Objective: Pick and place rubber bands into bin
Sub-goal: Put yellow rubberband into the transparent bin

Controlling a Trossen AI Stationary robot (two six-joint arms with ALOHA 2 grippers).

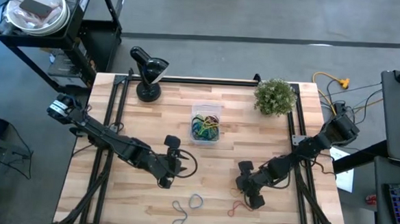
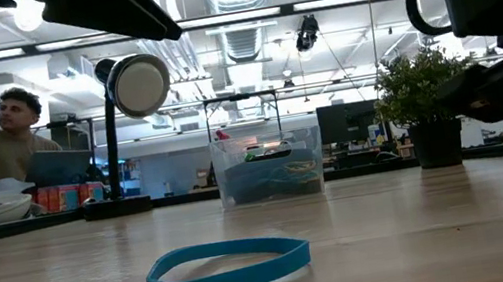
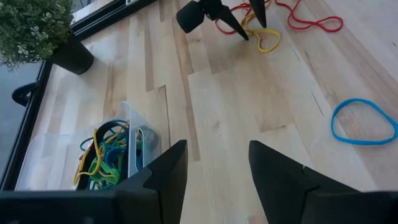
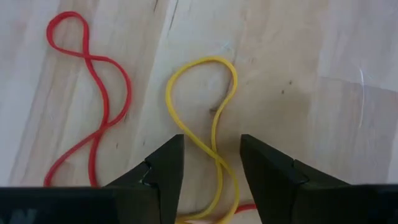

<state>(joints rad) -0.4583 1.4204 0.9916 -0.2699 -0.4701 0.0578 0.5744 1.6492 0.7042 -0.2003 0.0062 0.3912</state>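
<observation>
**A:** so what's in the bin (image 1: 205,122) right now? It sits toward the back middle of the tabletop (image 1: 203,174), between the black lamp (image 1: 147,71) and the potted plant (image 1: 275,97)

**B:** a tangled pile of rubber bands, mostly blue, green and yellow, plus some black. From the left wrist view you see them (image 3: 106,155) heaped against one wall of the clear tub. Nothing is hanging over the rim as far as I can see

**A:** and the loose ones?

**B:** all at the front. A blue band (image 1: 196,202) and a teal one (image 1: 179,208) lie front-centre, just beside each other. A red band (image 4: 87,93) and a yellow band (image 4: 208,124) lie front-right, both twisted into figure-eights, side by side

**A:** what are the hands doing?

**B:** the right hand (image 4: 211,165) is low over the yellow band, fingers partly open with the band's lower loop running between them. It's not gripping anything. The left hand (image 3: 214,171) hangs left of centre, also partly open and empty, pointed across the bare wood

**A:** room to move?

**B:** plenty. There's open wood between both hands and the bin. The loose bands are near the front edge though, and black rails run down both sides of the tabletop
</observation>
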